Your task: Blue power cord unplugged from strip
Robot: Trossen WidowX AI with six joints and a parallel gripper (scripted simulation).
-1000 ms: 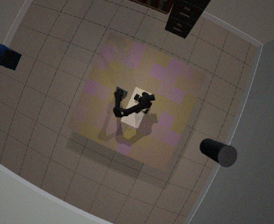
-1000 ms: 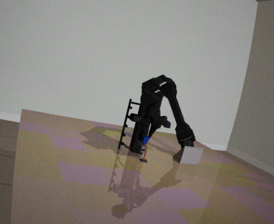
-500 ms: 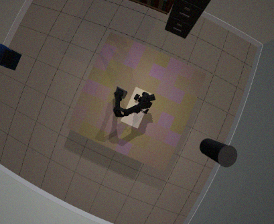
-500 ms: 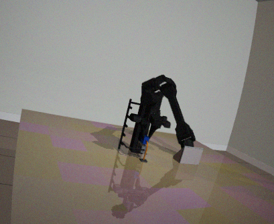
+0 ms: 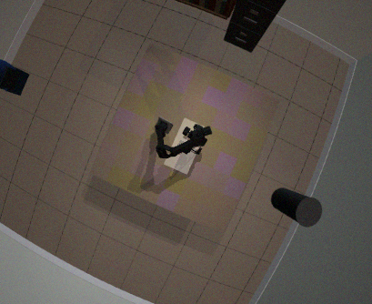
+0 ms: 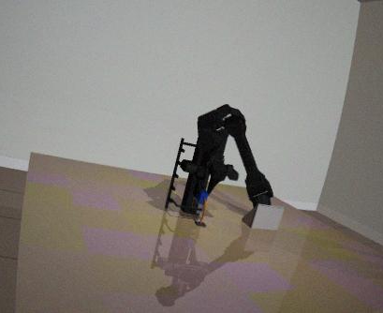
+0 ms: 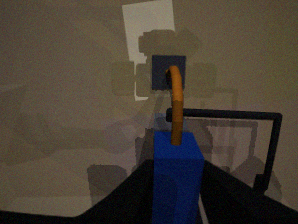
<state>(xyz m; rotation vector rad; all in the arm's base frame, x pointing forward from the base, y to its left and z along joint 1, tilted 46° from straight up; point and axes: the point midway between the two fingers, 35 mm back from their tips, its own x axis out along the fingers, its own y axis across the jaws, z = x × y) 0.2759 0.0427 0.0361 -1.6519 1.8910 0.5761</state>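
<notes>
The blue plug fills the space between the two black fingers. My gripper is shut on it from both sides. An orange cord runs from the plug's end and curves down to a small dark square block on the tabletop. The far part of the plug and whatever lies under the fingers are hidden. I cannot pick out the power strip with certainty, nor tell whether the plug touches it.
A thin black frame stands close beside the gripper, to its right in the wrist view. The arm reaches over the patchwork tabletop. A white panel shows near the arm's base.
</notes>
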